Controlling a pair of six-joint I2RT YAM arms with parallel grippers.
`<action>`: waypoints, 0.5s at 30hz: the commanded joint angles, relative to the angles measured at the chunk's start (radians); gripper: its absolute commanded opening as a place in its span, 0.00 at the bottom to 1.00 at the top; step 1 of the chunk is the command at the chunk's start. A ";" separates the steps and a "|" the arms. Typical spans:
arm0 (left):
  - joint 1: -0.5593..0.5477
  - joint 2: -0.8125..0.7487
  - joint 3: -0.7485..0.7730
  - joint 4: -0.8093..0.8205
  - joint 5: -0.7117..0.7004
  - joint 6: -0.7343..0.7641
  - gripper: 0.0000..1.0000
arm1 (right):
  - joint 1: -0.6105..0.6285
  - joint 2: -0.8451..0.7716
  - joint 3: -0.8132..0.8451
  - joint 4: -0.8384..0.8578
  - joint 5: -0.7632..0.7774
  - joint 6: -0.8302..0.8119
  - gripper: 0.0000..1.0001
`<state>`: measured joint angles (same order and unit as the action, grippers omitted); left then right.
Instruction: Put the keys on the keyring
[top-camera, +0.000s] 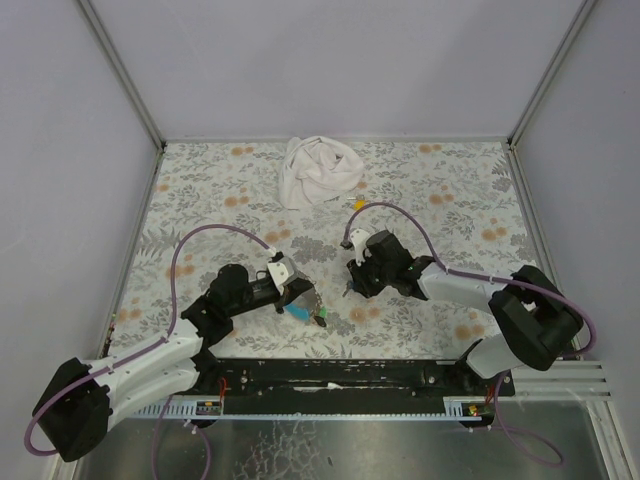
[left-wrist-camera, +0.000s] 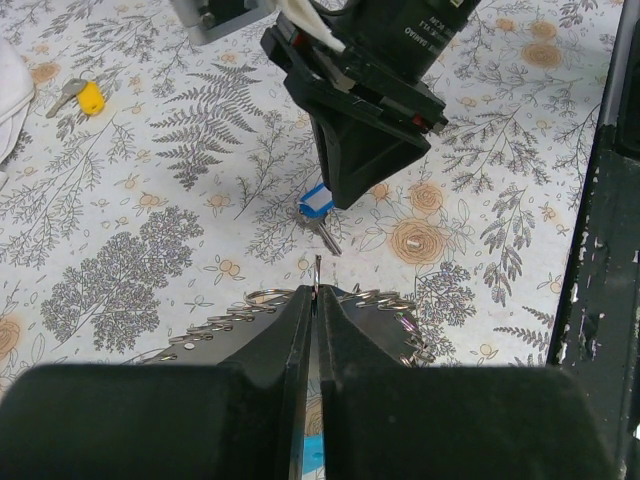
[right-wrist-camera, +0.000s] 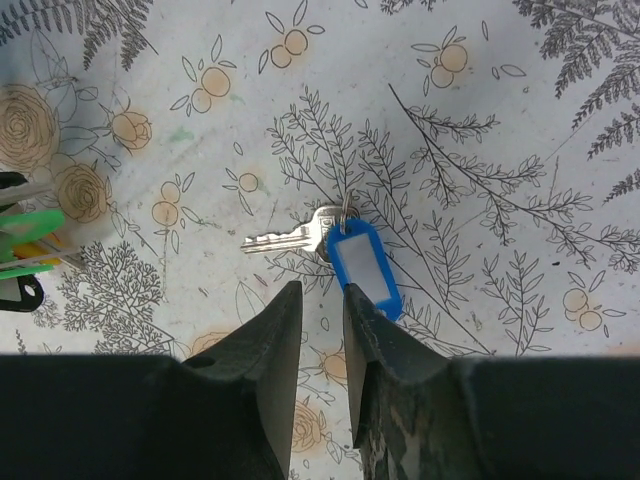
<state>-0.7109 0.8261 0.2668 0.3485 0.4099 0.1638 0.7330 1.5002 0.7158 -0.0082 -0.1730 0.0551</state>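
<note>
The left gripper is pressed together on the keyring, its wire clamped edge-on between the fingertips. The right gripper is held slightly parted, nothing gripped, just over the blue-tagged key (lying flat on the floral tablecloth), near the ring.

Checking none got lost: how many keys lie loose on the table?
2. A blue-tagged key lies before the right claw; a yellow-capped key near the white cloth. More may hide at the left claw.

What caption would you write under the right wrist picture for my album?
Right gripper hovers near a silver key with a blue tag.
</note>
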 joint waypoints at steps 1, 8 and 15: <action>0.004 0.003 -0.001 0.055 -0.009 -0.007 0.00 | 0.009 -0.062 -0.064 0.290 0.009 0.026 0.30; 0.005 0.007 -0.003 0.058 -0.011 -0.006 0.00 | 0.009 -0.014 -0.008 0.208 0.042 0.010 0.31; 0.005 0.009 -0.002 0.055 -0.008 -0.007 0.00 | 0.013 0.042 0.048 0.125 0.038 0.008 0.30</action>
<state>-0.7109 0.8375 0.2668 0.3485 0.4099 0.1616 0.7334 1.5208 0.7101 0.1493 -0.1474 0.0647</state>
